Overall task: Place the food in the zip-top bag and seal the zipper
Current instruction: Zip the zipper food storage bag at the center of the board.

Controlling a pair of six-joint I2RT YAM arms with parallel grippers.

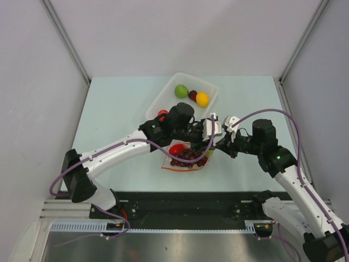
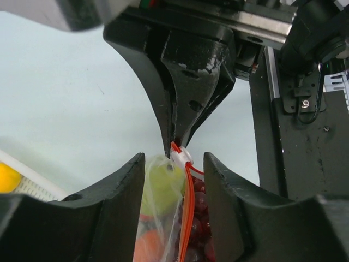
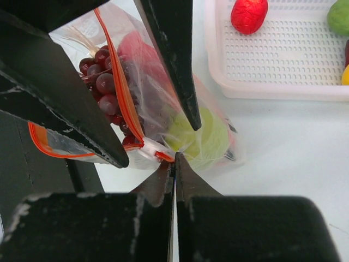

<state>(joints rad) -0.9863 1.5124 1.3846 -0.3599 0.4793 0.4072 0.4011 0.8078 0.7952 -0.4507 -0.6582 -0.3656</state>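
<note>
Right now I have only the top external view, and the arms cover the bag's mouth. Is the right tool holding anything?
Observer: Yes, the right tool is shut on the end of the zipper, just past the white slider.
Operator: And the left tool?
Observer: The left tool straddles the zip-top bag at the slider, jaws apart on either side.
Operator: Anything inside besides the grape bunch?
Observer: A green fruit presses against the bag wall near the slider.
</note>
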